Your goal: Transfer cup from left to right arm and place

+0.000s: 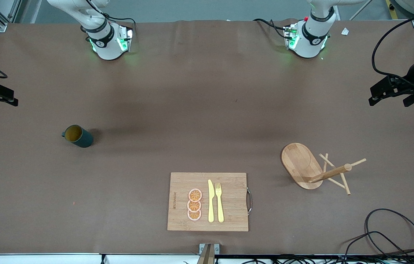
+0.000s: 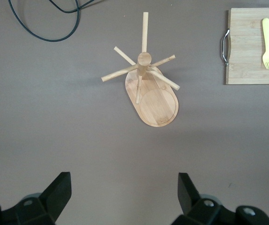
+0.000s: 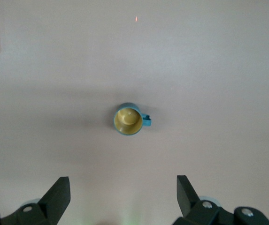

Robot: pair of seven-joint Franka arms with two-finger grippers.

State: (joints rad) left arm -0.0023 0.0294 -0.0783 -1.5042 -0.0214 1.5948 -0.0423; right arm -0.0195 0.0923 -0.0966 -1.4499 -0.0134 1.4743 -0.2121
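The brown counter (image 1: 207,110) carries it all. The cutting board (image 1: 207,201) bears a burned-in mark along one edge, too small to read; on it lie a yellow knife (image 1: 211,201), a fork (image 1: 219,201) and three orange slices (image 1: 194,204). From the board, the wooden mug tree (image 1: 313,168) stands at about two o'clock, the cup (image 1: 77,136) upright at ten o'clock. The left end effector (image 2: 125,197) hangs wide open, empty, above the counter near the tree. The right end effector (image 3: 123,197) hangs spread wide, empty, high above the counter beside the cup.
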